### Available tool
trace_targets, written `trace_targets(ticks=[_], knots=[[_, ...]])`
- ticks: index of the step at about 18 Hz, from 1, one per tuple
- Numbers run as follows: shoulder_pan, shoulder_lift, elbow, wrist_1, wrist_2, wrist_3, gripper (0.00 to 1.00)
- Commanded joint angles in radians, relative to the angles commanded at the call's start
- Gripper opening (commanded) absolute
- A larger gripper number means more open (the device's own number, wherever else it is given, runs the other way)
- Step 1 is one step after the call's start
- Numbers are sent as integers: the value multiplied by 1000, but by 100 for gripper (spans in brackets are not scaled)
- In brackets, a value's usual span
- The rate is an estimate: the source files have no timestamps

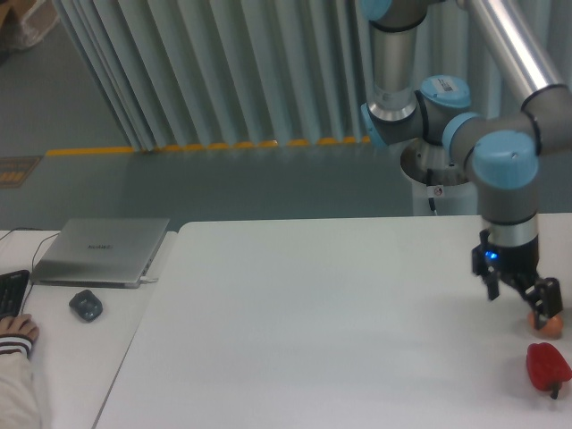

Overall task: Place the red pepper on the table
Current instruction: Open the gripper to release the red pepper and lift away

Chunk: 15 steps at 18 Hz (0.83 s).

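The red pepper [546,366] lies on the white table [322,322] near its right front corner, stem toward the front. My gripper [519,298] hangs above the table, just behind and left of the pepper and apart from it. Its jaws are spread and hold nothing. The right fingertip [546,302] overlaps a small orange-brown egg-shaped object [548,325] in the view, and whether it touches it I cannot tell.
A narrower white desk on the left holds a closed laptop [100,251], a mouse [86,305] and a keyboard edge [11,291]. A person's hand [16,331] rests there. The robot's base [433,170] stands behind the table's far right edge.
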Motion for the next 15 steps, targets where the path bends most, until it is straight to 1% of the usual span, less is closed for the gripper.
trace_targets(ticks=[2,4,5,7,8,10,15], knots=[[34,9,5,-28,-15,77,100],[42,14,21,-45,-14,175,100],[57,14,32,-72,-11,215,100],[78,14,48,-92,-14,266,100],[94,12,52,-116,-14,324,100],[114,6,54,-127,-15,414,100],[115,6,52,-127,-15,427,100]])
